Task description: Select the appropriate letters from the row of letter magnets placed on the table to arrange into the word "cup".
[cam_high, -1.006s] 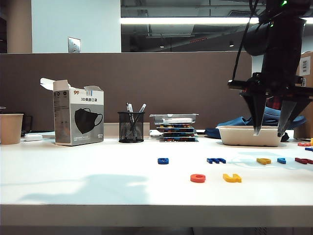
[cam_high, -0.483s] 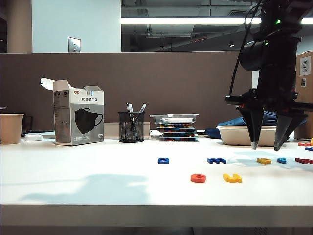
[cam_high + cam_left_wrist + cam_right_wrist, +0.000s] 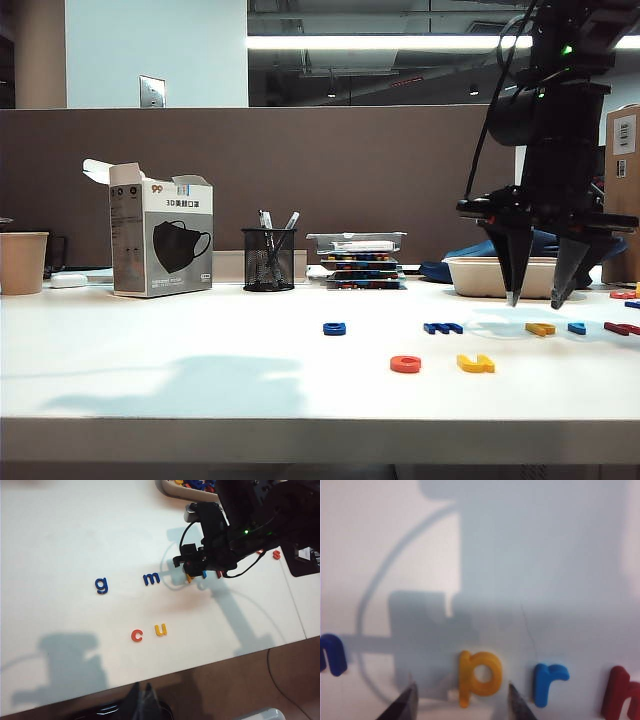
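The smooth white worktop [image 3: 150,350] carries flat plastic letters: a red-orange "c" [image 3: 405,364] and yellow "u" [image 3: 475,363] side by side near the front, with a yellow "p" [image 3: 479,675] farther back in the row at right. A black mesh cup [image 3: 268,259] holds pens, and a pale tray [image 3: 500,277] stands far right. The right gripper [image 3: 534,299] hangs over the "p", jaws spread astride it without touching; the left gripper [image 3: 145,698] sits high at near left, jaws shut.

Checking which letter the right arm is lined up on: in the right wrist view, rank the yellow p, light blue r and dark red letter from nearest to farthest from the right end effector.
1. Yellow p: between the open fingertips of the right end effector.
2. Light blue r: just outside one fingertip.
3. Dark red letter: beyond the r, at the picture's edge.
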### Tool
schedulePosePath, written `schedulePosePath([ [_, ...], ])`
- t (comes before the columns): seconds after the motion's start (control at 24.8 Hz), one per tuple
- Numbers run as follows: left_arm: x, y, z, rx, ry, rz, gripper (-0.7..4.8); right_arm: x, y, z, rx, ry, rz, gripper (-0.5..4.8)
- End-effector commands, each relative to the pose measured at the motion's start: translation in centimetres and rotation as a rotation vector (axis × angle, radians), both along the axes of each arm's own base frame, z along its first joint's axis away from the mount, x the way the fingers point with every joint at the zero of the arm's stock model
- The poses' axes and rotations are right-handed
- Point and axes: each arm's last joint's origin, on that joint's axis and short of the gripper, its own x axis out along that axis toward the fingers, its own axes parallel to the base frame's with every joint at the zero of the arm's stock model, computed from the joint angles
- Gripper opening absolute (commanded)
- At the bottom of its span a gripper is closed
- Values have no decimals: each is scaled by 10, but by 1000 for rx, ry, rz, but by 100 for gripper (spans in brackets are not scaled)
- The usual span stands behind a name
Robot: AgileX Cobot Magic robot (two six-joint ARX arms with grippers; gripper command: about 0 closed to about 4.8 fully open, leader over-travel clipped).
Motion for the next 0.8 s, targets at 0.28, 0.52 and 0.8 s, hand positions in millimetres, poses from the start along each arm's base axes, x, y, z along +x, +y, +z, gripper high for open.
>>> schedulePosePath([
  [0.28, 0, 1, 2, -4, -12, 2, -5, 5, 1, -10, -7, 10, 13, 225],
  [0.52, 0, 1, 2, -4, -13, 3, -5, 6, 1, -17, -12, 35, 13, 225],
  [0.8, 0, 1, 2, -4, -12, 2, -5, 5, 1, -24, -22, 71, 13, 224],
])
